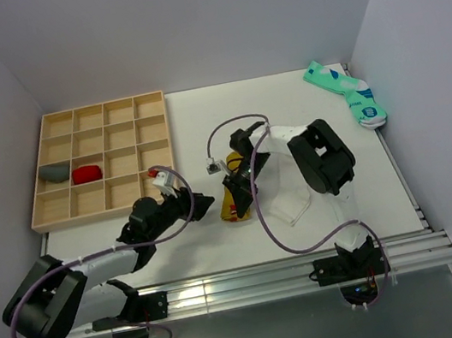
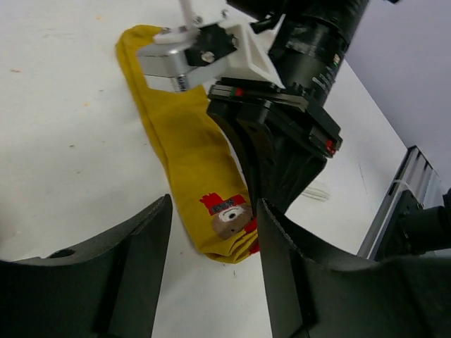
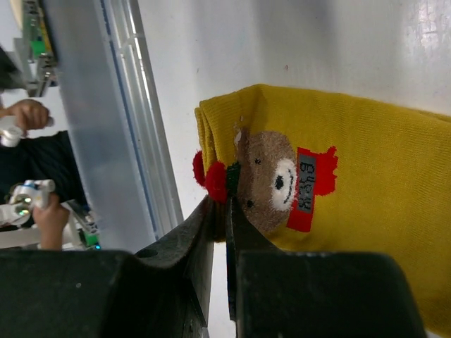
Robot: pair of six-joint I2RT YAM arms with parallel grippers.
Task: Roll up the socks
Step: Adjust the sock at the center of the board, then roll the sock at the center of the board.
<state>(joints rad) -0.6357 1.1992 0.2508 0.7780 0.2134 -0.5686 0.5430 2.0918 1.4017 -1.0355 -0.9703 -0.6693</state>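
The mustard-yellow sock (image 1: 236,200) lies flat near the middle of the table, with a brown bear face on a red patch by its cuff (image 3: 282,179). My right gripper (image 3: 224,211) is shut on the cuff's edge beside the bear and stands over the sock (image 1: 238,186). My left gripper (image 2: 213,204) is open, its fingers (image 2: 137,257) above the table without touching the sock; in the top view the left gripper (image 1: 207,200) sits just left of the sock. A white sock-like shape (image 1: 287,198) lies under the right arm.
A wooden compartment tray (image 1: 91,113) at the back left holds a grey bundle (image 1: 56,172) and a red bundle (image 1: 86,173). Teal patterned socks (image 1: 345,93) lie at the back right. An aluminium rail (image 1: 270,276) runs along the near edge.
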